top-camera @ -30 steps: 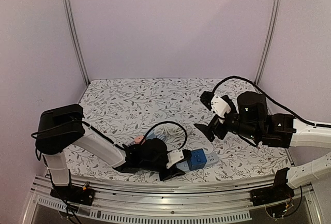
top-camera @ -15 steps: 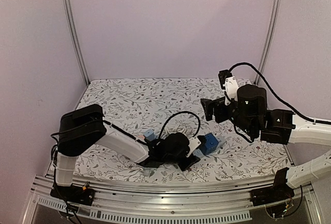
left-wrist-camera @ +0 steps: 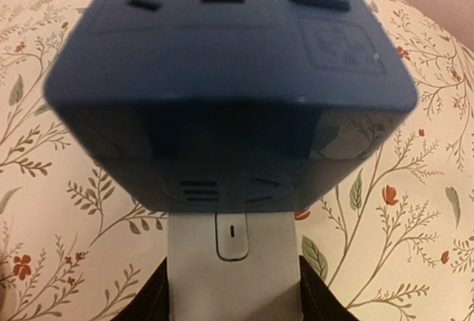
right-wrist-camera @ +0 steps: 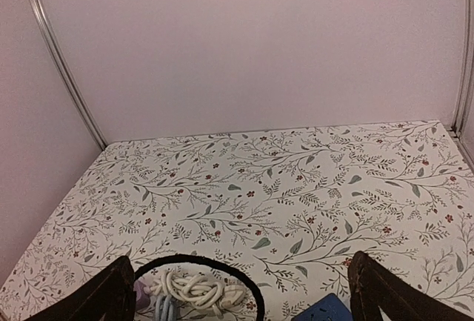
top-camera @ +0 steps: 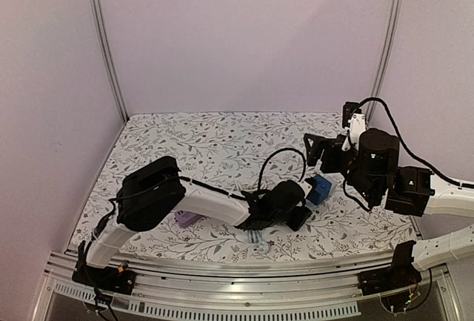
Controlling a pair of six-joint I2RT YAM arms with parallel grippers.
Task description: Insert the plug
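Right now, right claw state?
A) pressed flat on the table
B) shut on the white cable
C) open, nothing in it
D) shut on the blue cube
C: in its wrist view the right claw has its fingers wide apart with nothing between them, above the table; the blue cube is with the left claw.

One blue socket cube (top-camera: 318, 189), one purple object (top-camera: 185, 219) and one coiled white cable (right-wrist-camera: 194, 289) are counted. Two tools are counted: the left tool (left-wrist-camera: 233, 299) and the right tool (right-wrist-camera: 241, 302).
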